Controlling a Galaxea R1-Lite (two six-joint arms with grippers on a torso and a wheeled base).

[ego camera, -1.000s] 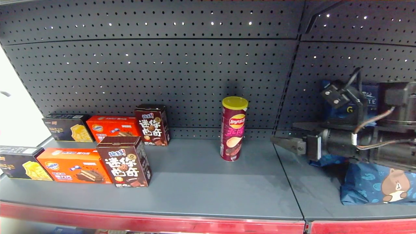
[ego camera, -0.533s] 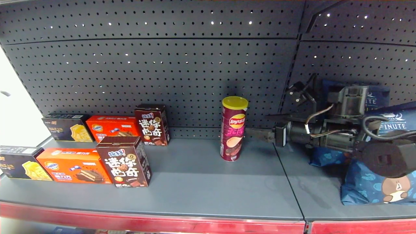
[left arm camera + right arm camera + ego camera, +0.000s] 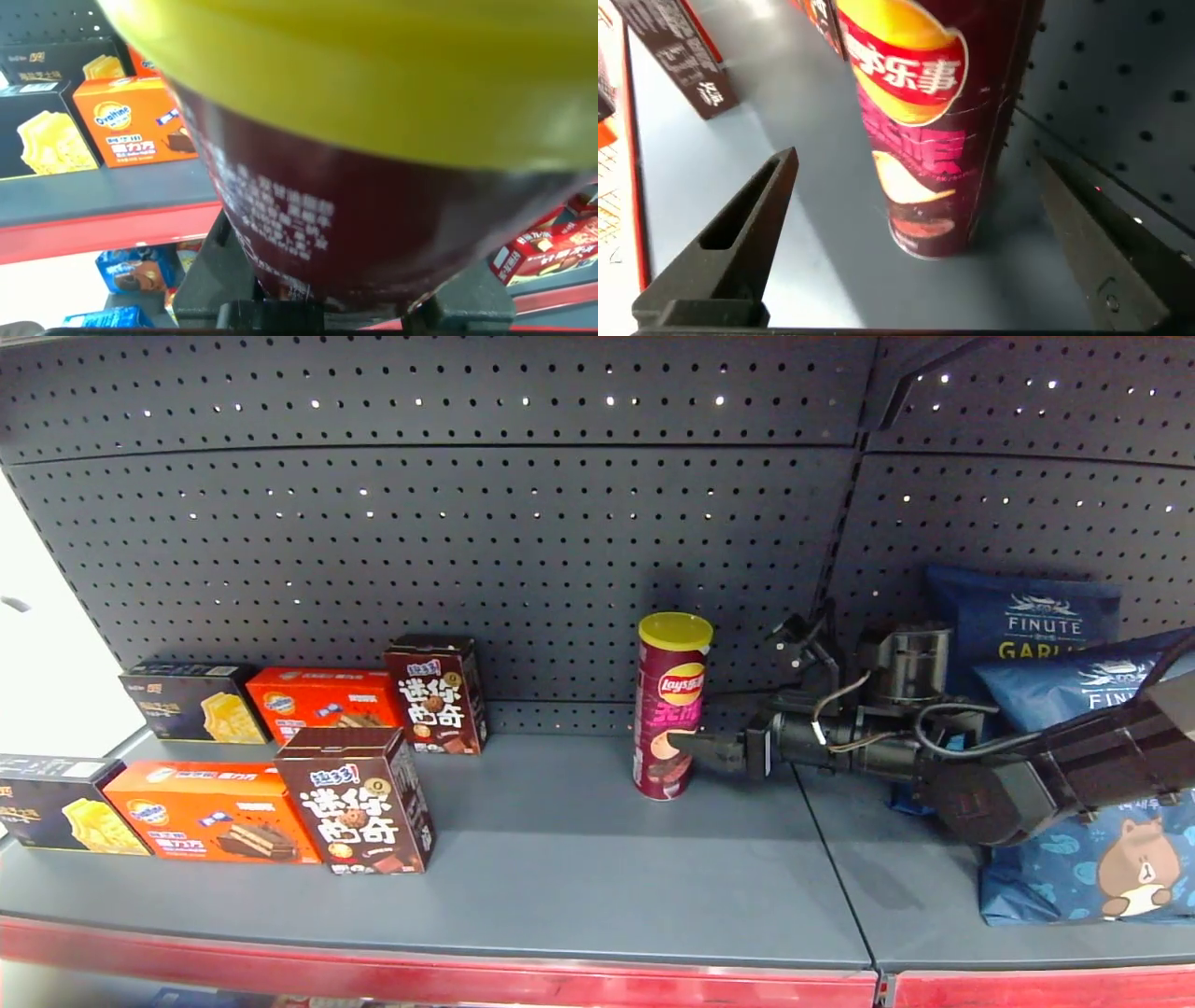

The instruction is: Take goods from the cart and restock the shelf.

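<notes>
1. The chip can [image 3: 672,709] is a tall, smooth cylinder with a glossy maroon printed wrap and a flat yellow lid. It stands upright near the back of the shelf board [image 3: 560,868], close to the back panel [image 3: 448,551].
2. The right gripper [image 3: 915,161] sits level with the can's lower half and is spread wide. Its two black, wedge-shaped fingers [image 3: 738,233] taper to blunt tips, and the can stands between those tips. I cannot tell whether either tip touches it.
3. The left gripper [image 3: 336,313] holds a second can [image 3: 355,215], the same maroon tube with a yellow lid. It is clasped at its far end, with the lid toward the wrist camera.
4. The shelf board is flat, matte grey metal with a shiny red front strip [image 3: 420,975]. The back panel is dark sheet metal punched with even rows of small round holes.
5. To the chip can's left, well apart from it, rectangular cardboard boxes stand in two rows. There are upright brown boxes [image 3: 355,798], flat orange boxes [image 3: 210,821] and flat black boxes [image 3: 56,803], all with glossy printed faces.
6. To the right, partly covered by the right arm, soft, crinkled blue bags [image 3: 1022,616] lean against the panel. The front one bears a cartoon bear.
</notes>
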